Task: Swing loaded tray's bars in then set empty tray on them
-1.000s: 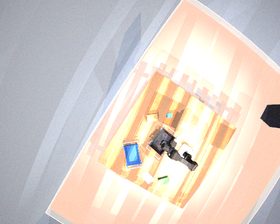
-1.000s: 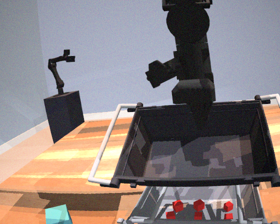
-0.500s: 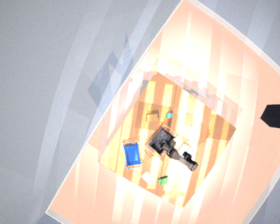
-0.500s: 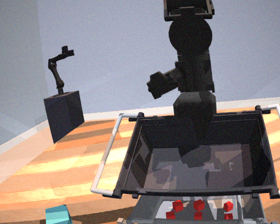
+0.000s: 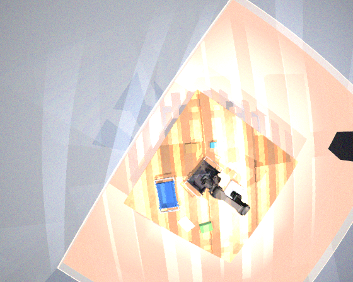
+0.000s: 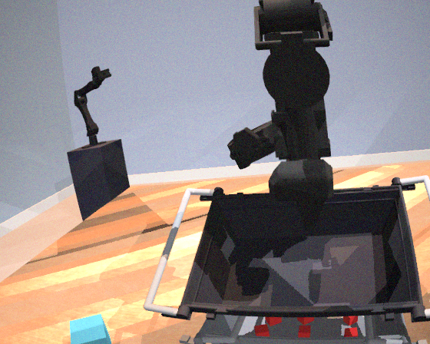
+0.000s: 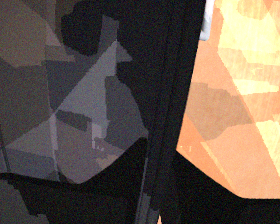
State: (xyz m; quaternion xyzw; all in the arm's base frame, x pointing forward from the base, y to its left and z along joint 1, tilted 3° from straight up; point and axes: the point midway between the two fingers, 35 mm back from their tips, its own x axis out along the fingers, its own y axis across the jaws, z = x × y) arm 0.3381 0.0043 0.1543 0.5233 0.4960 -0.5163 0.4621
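The empty black tray (image 5: 195, 179) (image 6: 355, 269) hangs roughly level, close above the loaded tray. Its own white bars (image 6: 166, 251) are swung out beyond its ends. My gripper (image 6: 309, 213) (image 7: 150, 145) is shut on its long wall on the arm's side; in the wrist view the wall runs between the fingers. Below, the grey loaded tray (image 6: 213, 333) shows only its near part, with several red blocks (image 6: 304, 331) inside. A gap shows between the two near rims. The black tray hides most of the loaded tray, and how its bars stand cannot be made out.
A blue tray (image 5: 167, 194) with bars at its ends stands apart. A cyan block (image 5: 213, 145) (image 6: 87, 331), a tan block (image 5: 191, 147), a green block (image 5: 206, 227) and a white flat piece (image 5: 186, 224) lie around. A second arm stands on a dark pedestal (image 6: 101, 176) far off.
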